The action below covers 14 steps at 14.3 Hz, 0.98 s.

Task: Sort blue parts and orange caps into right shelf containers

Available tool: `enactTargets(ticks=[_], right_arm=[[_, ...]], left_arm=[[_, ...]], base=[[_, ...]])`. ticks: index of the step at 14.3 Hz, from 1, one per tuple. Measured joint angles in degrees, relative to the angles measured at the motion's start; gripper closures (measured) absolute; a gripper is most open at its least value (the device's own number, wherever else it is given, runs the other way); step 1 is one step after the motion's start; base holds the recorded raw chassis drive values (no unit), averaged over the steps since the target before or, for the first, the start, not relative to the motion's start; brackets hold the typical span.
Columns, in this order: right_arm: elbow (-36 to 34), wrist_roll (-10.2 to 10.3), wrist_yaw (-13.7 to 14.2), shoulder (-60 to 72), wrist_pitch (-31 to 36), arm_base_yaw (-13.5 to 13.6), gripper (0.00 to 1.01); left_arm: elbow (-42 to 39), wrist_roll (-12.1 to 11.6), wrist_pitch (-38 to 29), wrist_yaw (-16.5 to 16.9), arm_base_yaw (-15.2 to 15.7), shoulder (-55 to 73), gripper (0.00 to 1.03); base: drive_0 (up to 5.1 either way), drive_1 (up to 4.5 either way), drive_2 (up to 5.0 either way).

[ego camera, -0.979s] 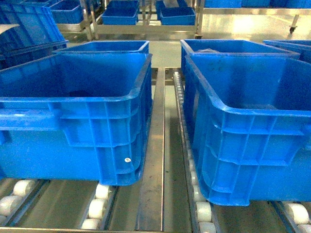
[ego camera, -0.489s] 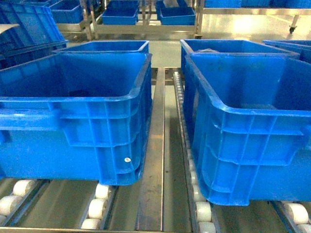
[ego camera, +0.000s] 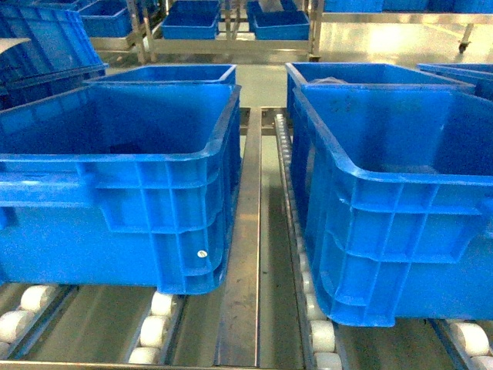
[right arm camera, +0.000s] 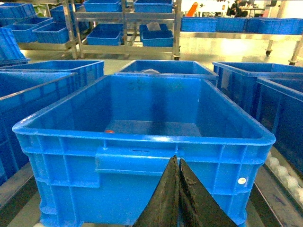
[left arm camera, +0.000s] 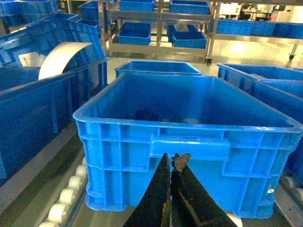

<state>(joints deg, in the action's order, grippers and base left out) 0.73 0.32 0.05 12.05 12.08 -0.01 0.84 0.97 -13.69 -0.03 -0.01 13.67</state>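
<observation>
Two deep bright-blue containers stand side by side on roller tracks, the left one (ego camera: 115,158) and the right one (ego camera: 385,183). Neither gripper shows in the head view. My left gripper (left arm camera: 173,158) is shut and empty, just short of the near wall of a container (left arm camera: 189,124). A dark round shape (left arm camera: 147,115) lies on that container's floor; I cannot tell what it is. My right gripper (right arm camera: 176,161) is shut and empty in front of another container (right arm camera: 142,138). A small orange cap (right arm camera: 109,131) lies on its floor near the front left.
More blue crates (ego camera: 185,73) stand behind and to both sides. White rollers (ego camera: 162,304) and a steel rail (ego camera: 245,254) run between the two tracks. Metal racks with smaller blue bins (ego camera: 192,27) line the back. A curved white sheet (left arm camera: 61,56) sticks out of a left crate.
</observation>
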Motion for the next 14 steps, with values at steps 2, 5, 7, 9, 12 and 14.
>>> enactTargets(ticks=[2,5,7,9,12,14], right_arm=[[0.0,0.0,0.02,-2.25,-2.23,0.0,1.0],[0.0,-0.04,-0.13,-11.76,-12.81,0.0,1.0],[0.02,-0.09,-0.07,-11.78,-12.17,-0.04,1.0],[0.02,-0.09,-0.09,-11.78,-12.33,0.0,1.0],[0.02,-0.15,-0.09,-11.78,-12.33,0.0,0.58],[0.02,-0.15,-0.09,-11.78,-12.33,0.0,0.29]], left_arm=[[0.0,0.0,2.56,0.0,0.0,-2.58,1.01],[0.02,-0.11,13.53,-0.02,-0.02,-13.16,1.01],[0.02,-0.15,14.27,-0.15,0.04,-13.05,1.01],[0.02,-0.17,13.94,0.0,0.02,-13.05,1.01],[0.02,-0.15,13.97,0.02,0.02,-13.05,0.64],[0.02,-0.15,13.97,0.02,0.02,-13.05,0.35]], base=[[0.0,0.0,0.0],[0.0,0.0,0.0],[0.0,0.0,0.0],[0.0,0.0,0.0],[0.0,0.0,0.0],[0.0,0.0,0.0]])
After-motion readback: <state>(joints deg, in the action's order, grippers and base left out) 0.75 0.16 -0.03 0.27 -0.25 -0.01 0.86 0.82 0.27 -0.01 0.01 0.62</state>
